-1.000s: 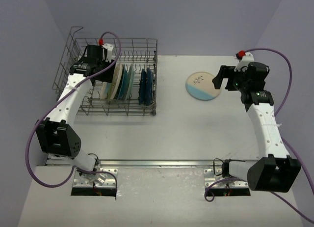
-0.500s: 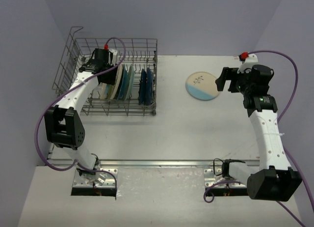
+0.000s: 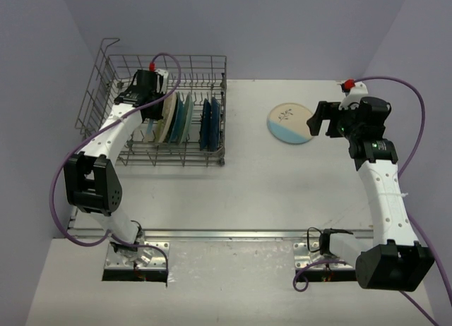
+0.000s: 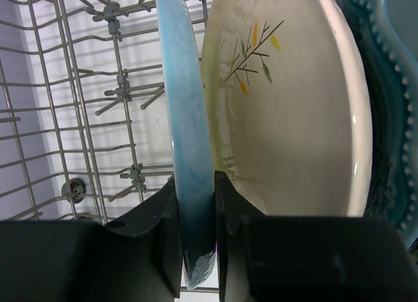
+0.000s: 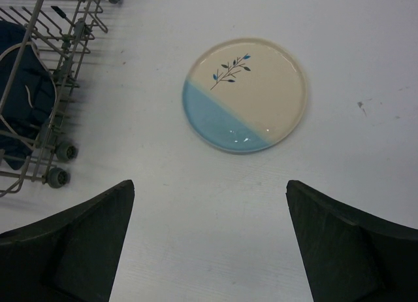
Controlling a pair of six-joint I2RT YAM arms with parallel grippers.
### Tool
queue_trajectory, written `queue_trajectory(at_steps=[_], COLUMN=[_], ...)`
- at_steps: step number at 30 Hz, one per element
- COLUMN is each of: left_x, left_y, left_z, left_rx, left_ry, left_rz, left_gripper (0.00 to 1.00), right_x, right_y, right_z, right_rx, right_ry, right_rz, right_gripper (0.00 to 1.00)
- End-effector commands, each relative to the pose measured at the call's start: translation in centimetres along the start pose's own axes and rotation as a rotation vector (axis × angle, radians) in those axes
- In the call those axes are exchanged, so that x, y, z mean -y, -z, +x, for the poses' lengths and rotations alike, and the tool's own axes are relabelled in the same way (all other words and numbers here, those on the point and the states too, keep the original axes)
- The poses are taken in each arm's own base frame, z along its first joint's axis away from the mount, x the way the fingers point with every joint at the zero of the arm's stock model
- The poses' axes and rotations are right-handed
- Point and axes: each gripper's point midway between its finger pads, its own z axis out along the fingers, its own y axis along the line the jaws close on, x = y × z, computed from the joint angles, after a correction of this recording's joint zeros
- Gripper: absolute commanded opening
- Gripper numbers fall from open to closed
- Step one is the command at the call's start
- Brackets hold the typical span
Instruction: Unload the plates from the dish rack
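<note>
The grey wire dish rack (image 3: 212, 63) stands at the table's back left and holds several upright plates (image 3: 178, 117). My left gripper (image 3: 152, 109) reaches into it and is shut on the rim of a pale blue plate (image 4: 186, 145), the leftmost one. Beside it stand a cream plate with a twig motif (image 4: 287, 112) and a teal scalloped plate (image 4: 392, 99). Two dark blue plates (image 3: 209, 123) stand further right. A cream-and-blue twig plate (image 3: 289, 123) lies flat on the table. My right gripper (image 3: 318, 118) is open and empty beside it; the right wrist view shows the plate (image 5: 245, 94) ahead of the fingers.
The rack's tall wire sides (image 3: 95, 93) and upright tines (image 4: 124, 93) surround my left gripper. The rack's corner with small wheels (image 5: 59, 165) and a dark blue plate (image 5: 23, 112) show at the left of the right wrist view. Purple walls enclose the table.
My left gripper moved down into the rack onto the leftmost plate. My right arm shifted slightly beside the plate on the table.
</note>
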Motion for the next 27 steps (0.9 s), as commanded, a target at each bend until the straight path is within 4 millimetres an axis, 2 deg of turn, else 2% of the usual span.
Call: queue_trajectory(at_steps=[1, 7, 10, 14, 15, 18, 20, 21, 23, 24, 25, 26, 27], left_x=[-1.1, -2.3, -3.2, -4.1, -4.1, -4.5, -3.9, -3.3, -2.1, -0.6, 0.1, 2.1, 3.5], left_y=[2.0, 5.1, 7.9, 11.3, 11.3, 13.8, 14.8, 16.0, 17.6, 18.0, 19.8, 19.6, 20.3], left_z=[-3.7, -7.3, -10.6, -14.0, -14.0, -15.7, -16.3, -17.0, -16.9, -16.8, -16.8, -16.4, -16.0], left_rx=[0.104, 0.185, 0.271, 0.354, 0.354, 0.432, 0.472, 0.517, 0.571, 0.601, 0.654, 0.676, 0.714], left_ry=[0.041, 0.033, 0.040, 0.045, 0.041, 0.015, -0.018, -0.052, -0.150, -0.199, -0.252, -0.346, -0.416], left_rz=[-0.016, -0.039, -0.052, -0.056, -0.052, -0.057, -0.041, -0.023, -0.029, -0.034, -0.046, -0.051, -0.060], left_gripper=[0.00, 0.00, 0.00, 0.00, 0.00, 0.00, 0.00, 0.00, 0.00, 0.00, 0.00, 0.00, 0.00], right_x=[-1.5, -2.9, -3.2, -3.5, -3.5, -4.1, -4.4, -4.7, -5.3, -5.5, -5.9, -6.1, -6.5], right_y=[0.5, 0.3, 0.1, 0.0, -0.1, 0.0, 0.0, 0.0, 0.1, 0.1, 0.1, 0.0, 0.1], right_z=[-1.0, 0.1, 0.5, 0.9, 0.9, 1.1, 1.1, 1.1, 1.2, 1.2, 1.2, 1.2, 1.2], right_rx=[0.019, -0.001, -0.020, -0.032, -0.034, -0.051, -0.058, -0.062, -0.069, -0.074, -0.082, -0.089, -0.100], right_ry=[-0.047, -0.104, -0.125, -0.141, -0.145, -0.170, -0.182, -0.192, -0.219, -0.232, -0.252, -0.262, -0.280], right_rz=[-0.064, -0.133, -0.151, -0.167, -0.168, -0.200, -0.218, -0.232, -0.261, -0.274, -0.296, -0.308, -0.328], right_gripper=[0.99, 0.99, 0.99, 0.99, 0.99, 0.99, 0.99, 0.99, 0.99, 0.99, 0.99, 0.99, 0.99])
